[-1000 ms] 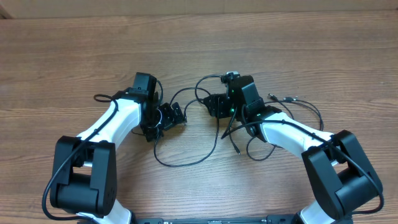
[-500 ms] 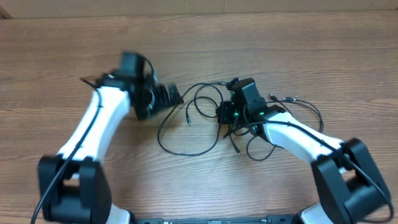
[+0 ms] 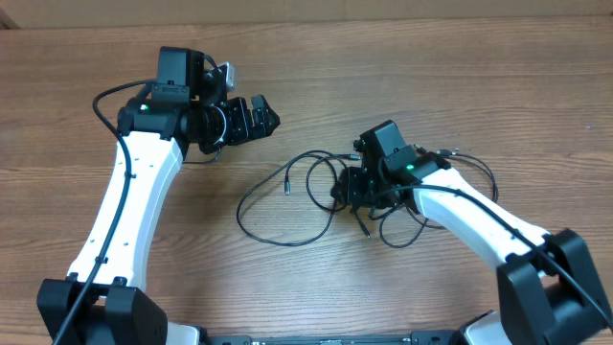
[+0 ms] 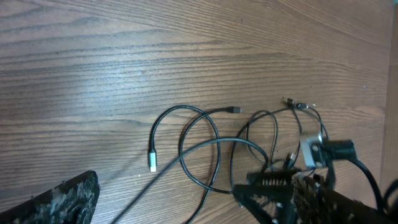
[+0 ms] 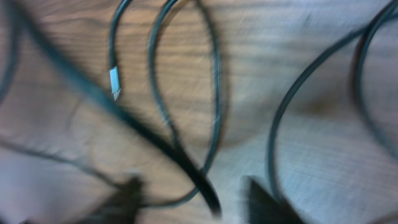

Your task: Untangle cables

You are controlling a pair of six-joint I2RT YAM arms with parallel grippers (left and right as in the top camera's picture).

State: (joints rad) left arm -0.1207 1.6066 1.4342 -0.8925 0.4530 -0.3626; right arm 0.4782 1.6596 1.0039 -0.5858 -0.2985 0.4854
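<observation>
Thin black cables (image 3: 316,156) lie in loose loops mid-table, running right into a denser tangle (image 3: 388,222) with small plug ends (image 3: 442,151). My right gripper (image 3: 351,187) hangs low over the left side of that tangle. In the blurred right wrist view its fingers stand apart (image 5: 196,202), with a dark strand (image 5: 186,168) running between them, unclamped. My left gripper (image 3: 253,117) is open, raised at the back left and clear of the cables. The left wrist view shows a loop (image 4: 186,108), a white-tipped plug (image 4: 152,163) and both left fingers (image 4: 62,199).
Thicker black wires run along both white arms. The right arm's gripper and its wrist camera (image 4: 309,152) show in the left wrist view's lower right. The wooden tabletop (image 3: 498,77) extends around the cables.
My left arm has swung up and back to the left, away from the cables. The loop it was at now lies spread on the table. My right gripper has shifted down and right onto the tangle.
</observation>
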